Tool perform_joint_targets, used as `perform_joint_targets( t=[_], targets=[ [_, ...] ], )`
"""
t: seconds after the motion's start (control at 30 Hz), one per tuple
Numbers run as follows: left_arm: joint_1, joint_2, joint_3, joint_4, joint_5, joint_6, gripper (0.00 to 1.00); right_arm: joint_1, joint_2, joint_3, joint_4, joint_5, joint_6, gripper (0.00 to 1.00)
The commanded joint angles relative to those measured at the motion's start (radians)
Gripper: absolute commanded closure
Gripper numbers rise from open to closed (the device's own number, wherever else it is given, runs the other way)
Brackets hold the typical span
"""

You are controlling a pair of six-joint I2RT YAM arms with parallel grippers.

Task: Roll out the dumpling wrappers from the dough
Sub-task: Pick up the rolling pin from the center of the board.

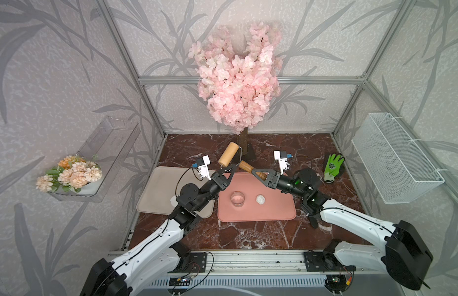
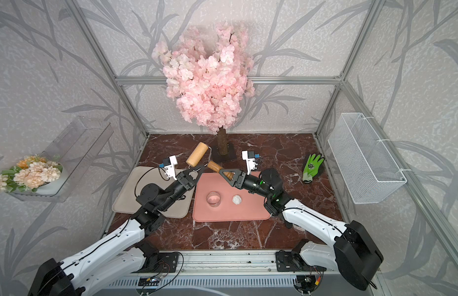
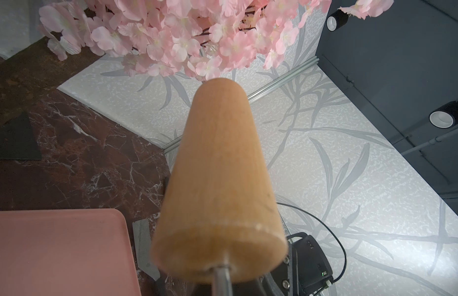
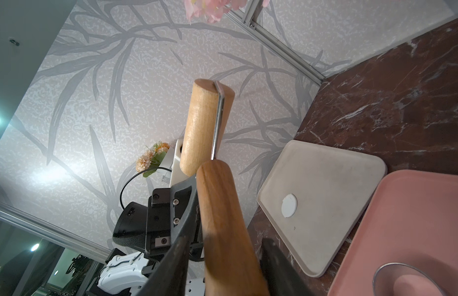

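left gripper [image 1: 227, 171] was clenched on the metal frame of the rolling pin [image 1: 228, 153]. right gripper [image 1: 258, 175] was part open around its wooden handle [image 1: 248, 167], pin held aloft near the far edge of the pink tray [image 1: 274, 215]. On that tray the dough [image 1: 260, 199] sat as an unrolled lump, near the ring cutter [image 1: 237, 198] but apart. One dumpling wrapper [image 4: 288, 205] lay on the grey tray [image 1: 156, 194]. Looked early: rolling and cutting remained. Red marble table [image 1: 248, 235], leaf-print walls, blossom tree [image 1: 238, 77] behind.

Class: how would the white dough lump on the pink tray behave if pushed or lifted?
The dough looks lumpy and matte, so it probably dents rather than rolls. Smaller than the ring cutter, it is likely light.
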Motion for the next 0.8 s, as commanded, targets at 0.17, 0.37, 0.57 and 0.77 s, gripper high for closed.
perform_joint_targets(
  t=[0.17, 0.37, 0.57, 0.77],
  targets=[
    [0.001, -0.019, -0.014, 0.053, -0.003, 0.004, 1.00, 0.001, 0.016, 0.055, 0.096, 0.009, 0.013, 0.63],
    [0.001, -0.013, -0.023, 0.069, 0.004, 0.004, 1.00, 0.001, 0.007, 0.061, 0.041, 0.030, -0.016, 0.82],
    [-0.001, -0.019, -0.027, 0.067, 0.011, 0.017, 1.00, -0.001, -0.015, 0.060, -0.066, 0.060, -0.055, 0.90],
    [0.000, -0.021, -0.021, 0.017, 0.008, 0.029, 0.77, -0.030, -0.072, 0.068, -0.198, 0.096, -0.108, 0.99]
  ],
)
